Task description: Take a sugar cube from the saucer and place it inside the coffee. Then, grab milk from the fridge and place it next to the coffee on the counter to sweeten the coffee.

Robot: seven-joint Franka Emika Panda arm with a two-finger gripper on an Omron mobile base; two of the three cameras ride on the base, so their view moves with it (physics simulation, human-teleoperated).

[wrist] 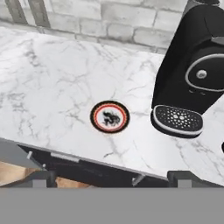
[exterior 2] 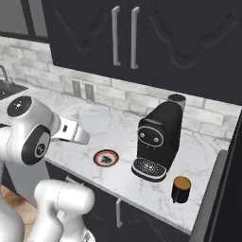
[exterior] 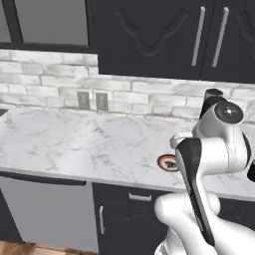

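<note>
The saucer (wrist: 110, 117) lies flat on the white marble counter (wrist: 52, 78), near its front edge; its orange-red rim and dark centre pattern show, and I cannot make out a sugar cube on it. My gripper (wrist: 111, 178) hangs above and in front of it, open, with nothing between the wide-set tips. In the right base view my hand (exterior 2: 71, 131) is up and left of the saucer (exterior 2: 106, 158). The coffee (exterior 2: 181, 188), a dark cup of brown liquid, stands right of the machine. The fridge (exterior 2: 209, 189) shows as a grey edge at far right. The milk is out of view.
A black coffee machine (exterior 2: 158, 134) with a round perforated drip tray (wrist: 177, 120) stands just right of the saucer. Black upper cabinets (exterior 2: 123, 33) hang over the brick backsplash. In the left base view my own arm (exterior: 199, 169) covers part of the saucer (exterior: 167, 162).
</note>
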